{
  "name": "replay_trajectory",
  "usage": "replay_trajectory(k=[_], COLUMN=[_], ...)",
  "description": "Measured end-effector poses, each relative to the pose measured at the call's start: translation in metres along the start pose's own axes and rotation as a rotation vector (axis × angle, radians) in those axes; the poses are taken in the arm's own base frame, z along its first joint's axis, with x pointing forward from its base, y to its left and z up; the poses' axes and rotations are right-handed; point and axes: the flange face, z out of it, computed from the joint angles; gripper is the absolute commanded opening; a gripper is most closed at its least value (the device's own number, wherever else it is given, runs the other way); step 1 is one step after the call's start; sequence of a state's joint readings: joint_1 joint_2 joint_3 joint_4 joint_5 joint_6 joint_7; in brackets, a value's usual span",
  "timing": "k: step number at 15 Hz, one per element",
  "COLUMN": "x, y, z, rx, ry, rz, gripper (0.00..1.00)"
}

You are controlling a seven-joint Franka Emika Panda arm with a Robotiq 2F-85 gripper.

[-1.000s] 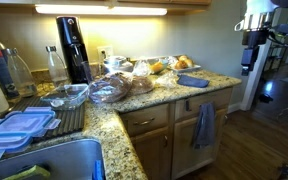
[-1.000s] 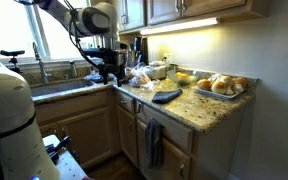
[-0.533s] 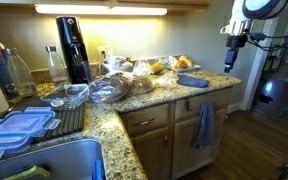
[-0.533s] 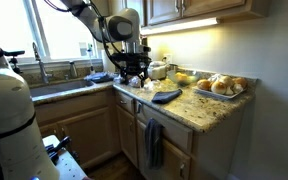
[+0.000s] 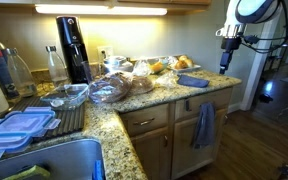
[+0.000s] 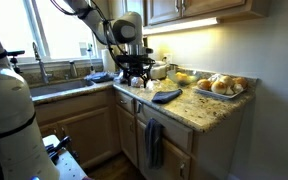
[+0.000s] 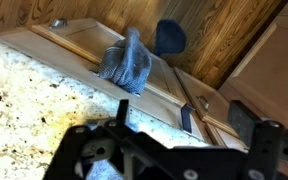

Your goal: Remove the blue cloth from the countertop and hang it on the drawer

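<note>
A blue cloth (image 5: 192,80) lies flat near the front edge of the granite countertop (image 5: 134,105); it also shows in an exterior view (image 6: 166,95). A second blue cloth (image 5: 203,125) hangs from the drawer front below it, and shows in the other views too (image 6: 153,143) (image 7: 129,62). My gripper (image 5: 224,58) hovers above the counter's end, a little to the side of the flat cloth, apart from it (image 6: 134,72). In the wrist view its fingers (image 7: 184,125) are spread wide and hold nothing.
Bread in bags (image 5: 119,85), a tray of fruit and rolls (image 6: 224,86), a black machine (image 5: 72,45), bottles (image 5: 56,62) and plastic containers (image 5: 19,125) crowd the counter. A sink (image 5: 54,160) is at the near corner. A metal drawer handle (image 7: 187,118) shows below the counter edge.
The arm has swung in over the countertop and come closer to the flat blue cloth, with most of the move in the first half second. Both cloths stay put.
</note>
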State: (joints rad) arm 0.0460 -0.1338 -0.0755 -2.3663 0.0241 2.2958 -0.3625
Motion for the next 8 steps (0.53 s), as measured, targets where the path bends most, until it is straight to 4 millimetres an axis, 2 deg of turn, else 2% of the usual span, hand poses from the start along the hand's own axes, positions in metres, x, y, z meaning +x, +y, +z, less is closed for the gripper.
replay_trajectory(k=[4,8], x=[0.001,0.009], y=[0.003,0.027], z=[0.004,0.005], rx=[0.004,-0.005], ry=[-0.004,0.006], rz=[-0.007,-0.048], gripper=[1.00,1.00])
